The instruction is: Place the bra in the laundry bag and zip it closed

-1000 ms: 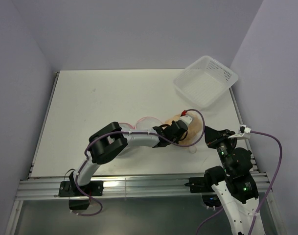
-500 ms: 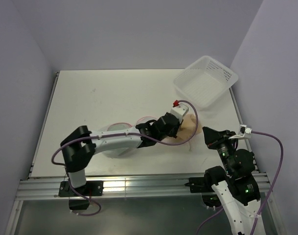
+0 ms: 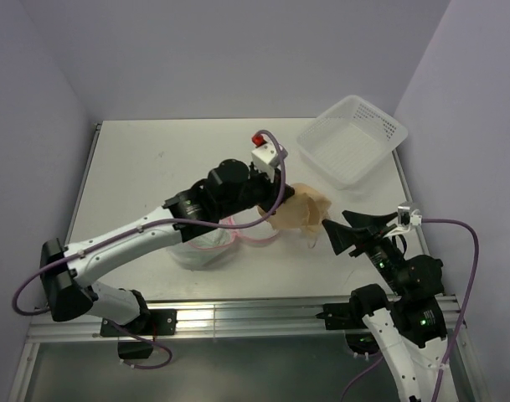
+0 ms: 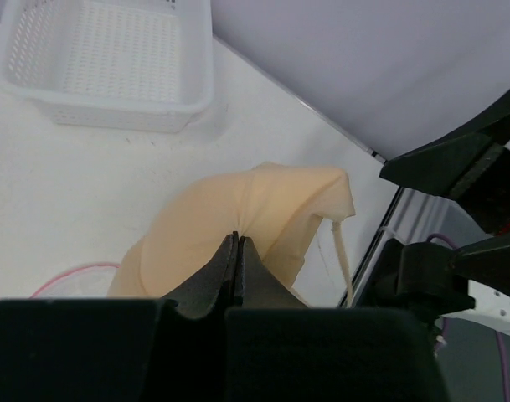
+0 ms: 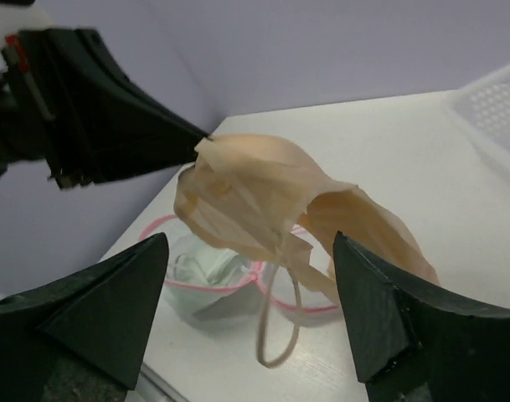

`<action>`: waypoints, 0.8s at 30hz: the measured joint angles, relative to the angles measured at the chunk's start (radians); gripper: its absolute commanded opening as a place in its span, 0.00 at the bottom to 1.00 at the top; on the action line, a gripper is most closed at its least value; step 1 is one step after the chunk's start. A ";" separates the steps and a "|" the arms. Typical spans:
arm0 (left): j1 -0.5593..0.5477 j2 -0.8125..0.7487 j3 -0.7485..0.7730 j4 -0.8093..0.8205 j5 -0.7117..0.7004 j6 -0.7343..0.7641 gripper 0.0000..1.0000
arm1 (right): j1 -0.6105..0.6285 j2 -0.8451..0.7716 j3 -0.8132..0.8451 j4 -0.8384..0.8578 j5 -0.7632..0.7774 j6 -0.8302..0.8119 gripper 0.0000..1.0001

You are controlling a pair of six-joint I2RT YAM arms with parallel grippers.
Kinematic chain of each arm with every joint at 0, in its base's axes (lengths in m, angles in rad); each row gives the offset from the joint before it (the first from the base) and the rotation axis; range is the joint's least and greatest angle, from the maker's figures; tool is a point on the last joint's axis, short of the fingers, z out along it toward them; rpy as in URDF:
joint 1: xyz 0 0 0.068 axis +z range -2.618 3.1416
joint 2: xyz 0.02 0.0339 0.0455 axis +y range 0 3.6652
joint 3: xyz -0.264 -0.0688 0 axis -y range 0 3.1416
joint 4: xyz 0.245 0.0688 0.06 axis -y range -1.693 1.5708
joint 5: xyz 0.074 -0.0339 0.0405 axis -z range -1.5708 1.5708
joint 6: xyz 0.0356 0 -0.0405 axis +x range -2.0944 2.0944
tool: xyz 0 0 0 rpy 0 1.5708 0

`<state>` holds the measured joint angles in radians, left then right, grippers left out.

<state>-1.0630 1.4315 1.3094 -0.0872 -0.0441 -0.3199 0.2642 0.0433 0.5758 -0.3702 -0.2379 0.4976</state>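
Note:
The beige bra (image 3: 301, 211) hangs above the table, pinched at its upper edge by my left gripper (image 3: 275, 209), which is shut on it. In the left wrist view the jaws (image 4: 236, 239) meet tightly on the bra's fabric (image 4: 263, 205). The laundry bag (image 3: 206, 244), white mesh with a pink zipper rim, lies open on the table under the left arm, its round lid (image 3: 256, 232) flopped to the right. My right gripper (image 3: 337, 221) stands wide open just right of the bra. In the right wrist view the bra (image 5: 271, 197) and a dangling strap (image 5: 280, 335) hang before the open right gripper (image 5: 250, 244), over the bag (image 5: 213, 280).
A white perforated plastic basket (image 3: 352, 139) sits at the table's back right corner, also seen in the left wrist view (image 4: 104, 59). The table's near edge is an aluminium rail (image 3: 238, 316).
The left arm has stretched out and lifted the bra up and back, off the table. The right gripper has opened wide.

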 measured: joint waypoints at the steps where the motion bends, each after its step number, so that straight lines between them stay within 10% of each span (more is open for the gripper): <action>1: 0.014 -0.024 0.010 -0.029 0.020 -0.001 0.00 | 0.000 0.026 0.014 0.018 -0.039 -0.011 0.91; 11: 0.116 -0.190 0.085 -0.264 0.150 -0.017 0.00 | 0.024 0.319 0.099 0.144 -0.368 -0.119 1.00; 24: 0.155 -0.245 0.121 -0.442 0.284 -0.045 0.00 | 0.185 0.578 0.296 0.142 -0.403 -0.388 1.00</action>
<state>-0.9081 1.1862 1.4300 -0.5293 0.2398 -0.3649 0.4496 0.6209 0.8722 -0.2287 -0.6411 0.1101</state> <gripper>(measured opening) 0.011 0.994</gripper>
